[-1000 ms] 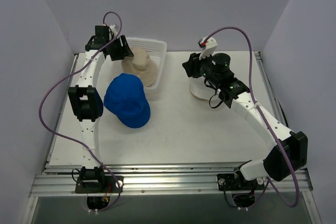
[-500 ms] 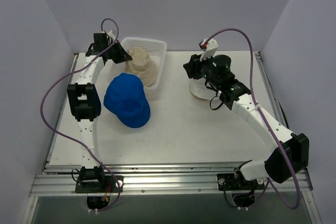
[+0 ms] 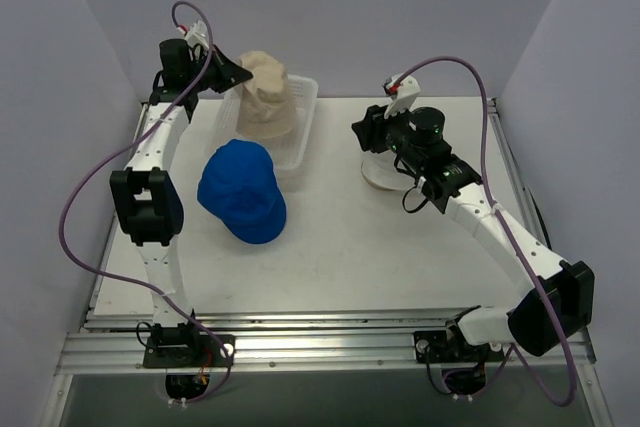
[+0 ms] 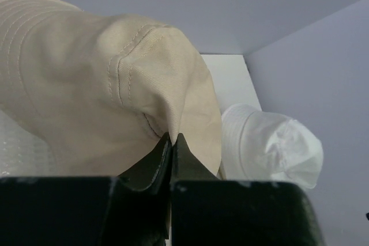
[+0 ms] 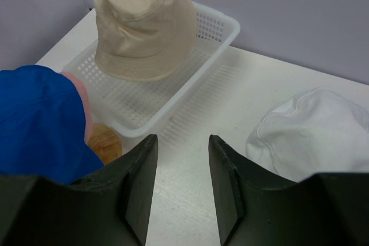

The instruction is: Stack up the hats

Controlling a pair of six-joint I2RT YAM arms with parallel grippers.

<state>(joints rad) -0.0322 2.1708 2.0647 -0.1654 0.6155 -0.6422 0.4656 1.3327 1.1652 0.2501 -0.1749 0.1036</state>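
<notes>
My left gripper (image 3: 240, 74) (image 4: 173, 136) is shut on a fold of the beige floppy hat (image 3: 265, 97) (image 4: 115, 79), which hangs lifted above the white mesh basket (image 3: 305, 112). From the right wrist the beige hat (image 5: 144, 27) dangles over the basket (image 5: 216, 27). The royal blue cap (image 3: 242, 190) (image 5: 34, 119) lies on the table in front of the basket, with a pink edge (image 5: 81, 99) showing beneath it. A white hat (image 3: 378, 175) (image 5: 311, 131) (image 4: 271, 145) lies under my right arm. My right gripper (image 3: 360, 132) (image 5: 181, 139) hovers open over bare table, nothing between its fingers.
A tan round object (image 5: 104, 142) sits between the blue cap and the basket's near wall. Purple walls close in the table (image 3: 350, 257) at the back and on both sides. The basket's floor (image 5: 132, 96) holds nothing under the lifted hat.
The left gripper shut on the beige hat in the basket and raised it up and back. The right arm barely moved.
</notes>
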